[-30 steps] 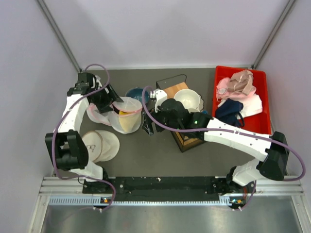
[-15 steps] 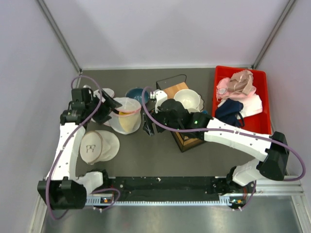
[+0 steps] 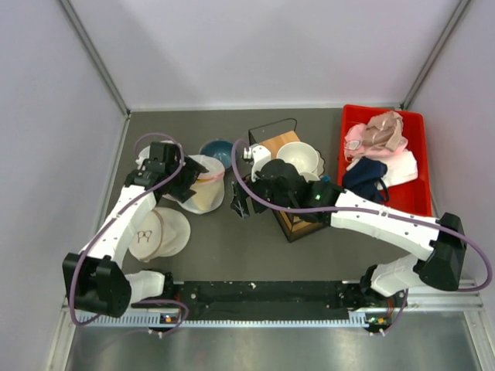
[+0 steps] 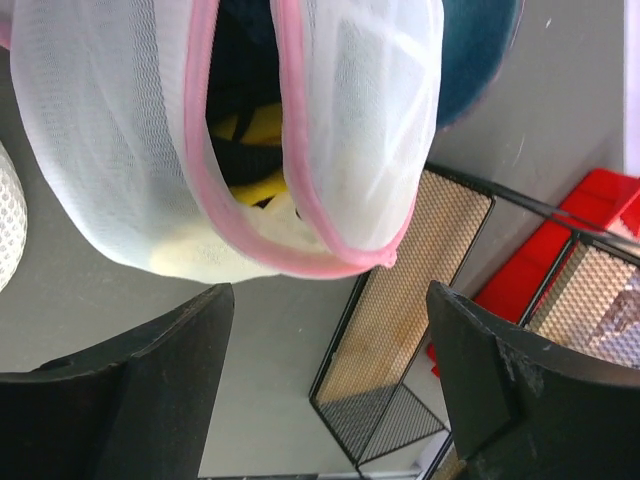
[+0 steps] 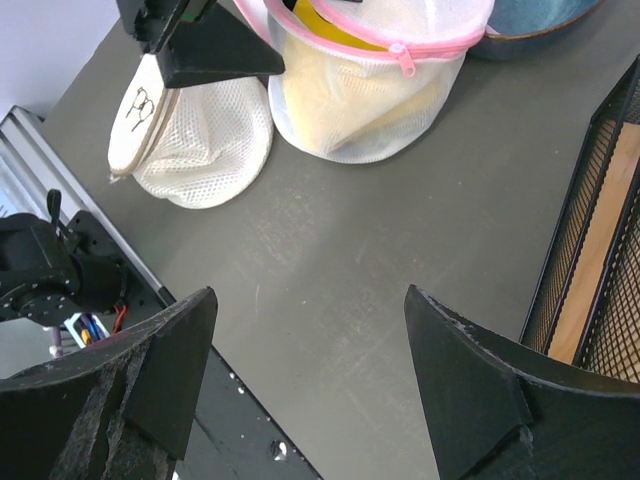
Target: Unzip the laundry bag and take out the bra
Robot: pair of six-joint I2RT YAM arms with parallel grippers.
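The laundry bag (image 3: 204,184) is a white mesh dome with pink zipper trim, standing left of centre. In the left wrist view (image 4: 350,130) its zipper gapes open, and the yellow bra (image 4: 252,122) with dark trim shows inside. The bra also shows at the bag's top in the right wrist view (image 5: 330,24). My left gripper (image 3: 186,191) is open and empty at the bag's far left side, just short of it (image 4: 330,340). My right gripper (image 3: 241,205) is open and empty over bare table to the right of the bag (image 5: 310,370).
A flatter white round bag (image 3: 161,232) with a dark mark lies in front of the laundry bag. A blue bowl (image 3: 216,150) sits behind it. A black wire basket (image 3: 272,133), a white bowl (image 3: 300,158) and a red bin (image 3: 416,197) of clothes stand to the right.
My left gripper has let go of the bag's far left side, turned and shifted a little toward the front. The bag settled slightly right. My right arm barely moved.
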